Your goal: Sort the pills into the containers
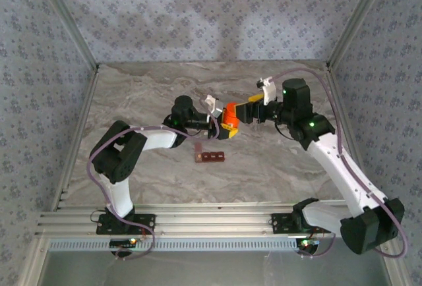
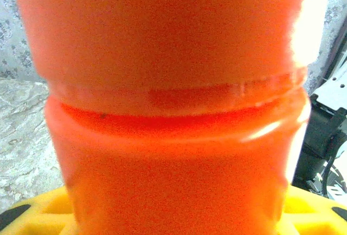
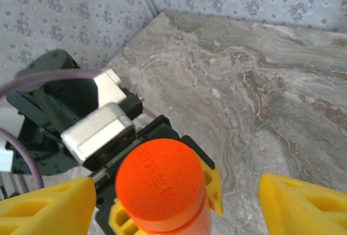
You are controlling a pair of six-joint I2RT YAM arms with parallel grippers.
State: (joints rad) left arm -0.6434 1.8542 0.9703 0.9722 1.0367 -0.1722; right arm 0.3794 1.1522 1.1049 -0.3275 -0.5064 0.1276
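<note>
My left gripper [image 1: 224, 124] is clamped on the orange bottle [image 1: 231, 113], with yellow pads [image 3: 212, 181] pressed against its sides just below the cap [image 3: 158, 176]. In the left wrist view the bottle's body sits right up against the lens. My right gripper [image 3: 176, 205] stands wide open and holds nothing. Its yellow fingers [image 3: 49, 208] sit on either side of the cap and clear of it, and the cap faces that wrist. The containers [image 1: 210, 157] lie on the marble table [image 1: 283, 167], nearer my bases than the bottle and apart from both grippers.
</note>
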